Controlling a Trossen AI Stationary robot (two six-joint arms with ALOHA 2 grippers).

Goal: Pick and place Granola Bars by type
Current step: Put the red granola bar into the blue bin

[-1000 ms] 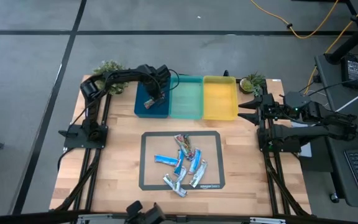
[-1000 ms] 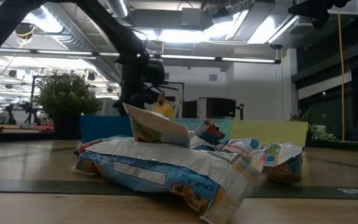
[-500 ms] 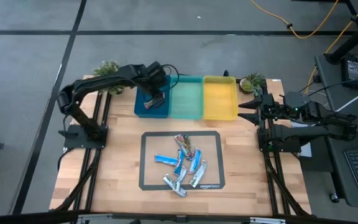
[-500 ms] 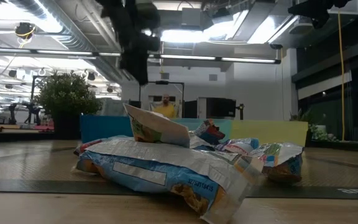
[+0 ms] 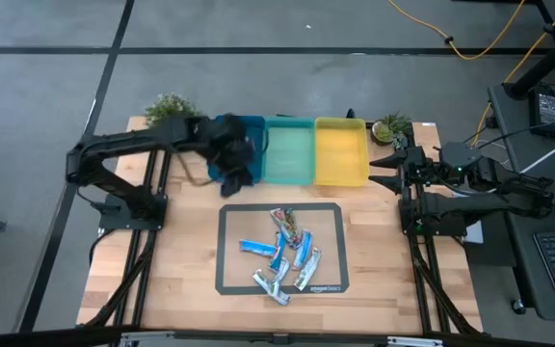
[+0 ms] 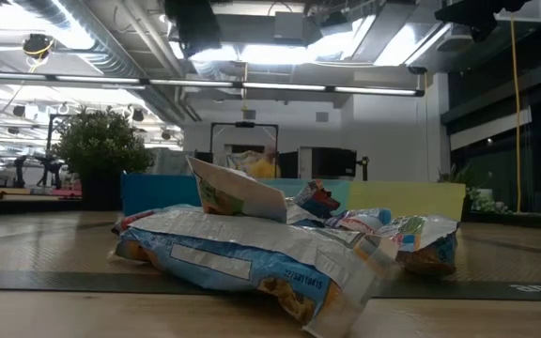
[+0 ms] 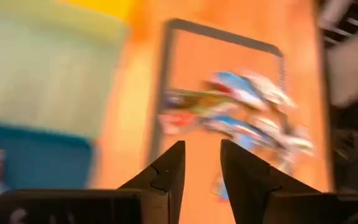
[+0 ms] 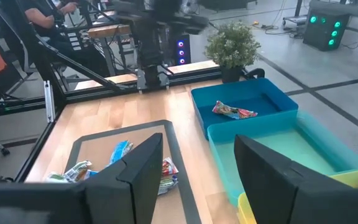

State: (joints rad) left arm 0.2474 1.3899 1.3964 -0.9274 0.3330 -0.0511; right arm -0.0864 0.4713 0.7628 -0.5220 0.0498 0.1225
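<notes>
- Your left gripper (image 7: 199, 163) hangs above the near edge of the blue bin (image 5: 251, 135), its fingers a narrow gap apart and holding nothing.
- One red-and-green wrapped bar (image 8: 234, 111) lies flat inside that blue bin.
- The remaining granola bars (image 5: 285, 253) sit heaped on the dark-bordered mat (image 5: 229, 249): crinkled shiny foil, mostly blue-and-white, some silver, two multicoloured.
- Your right gripper (image 8: 194, 167) waits at the table's right side with its fingers spread wide and empty.
</notes>
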